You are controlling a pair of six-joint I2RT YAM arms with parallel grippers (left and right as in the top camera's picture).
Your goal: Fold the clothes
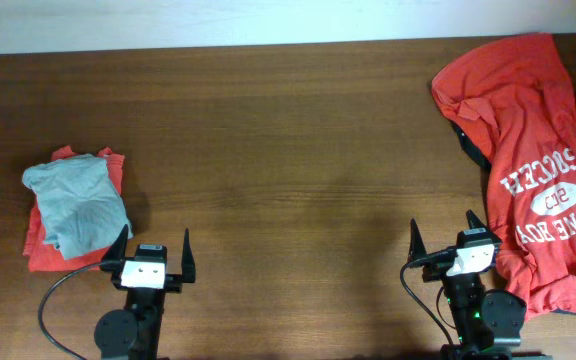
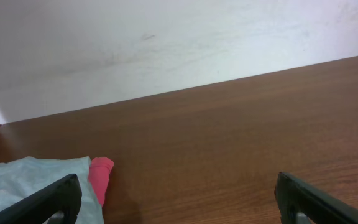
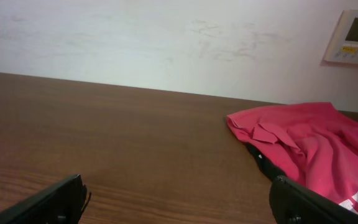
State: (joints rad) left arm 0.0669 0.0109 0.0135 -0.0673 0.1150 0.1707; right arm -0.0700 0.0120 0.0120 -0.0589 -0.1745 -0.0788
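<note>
On the table (image 1: 288,150), an unfolded red shirt (image 1: 528,150) lies just right of the right gripper (image 1: 443,230), reaching far ahead. A folded grey garment (image 1: 78,205) lies just left of the left gripper (image 1: 154,245). Both grippers are spread, empty.

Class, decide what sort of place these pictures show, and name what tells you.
Probably an indoor robotics workroom: a brown wooden table, a plain white wall with a beige wall-mounted control panel, and a crumpled red printed T-shirt awaiting folding.

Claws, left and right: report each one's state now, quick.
Left claw: open, holding nothing.
Right claw: open, holding nothing.
</note>
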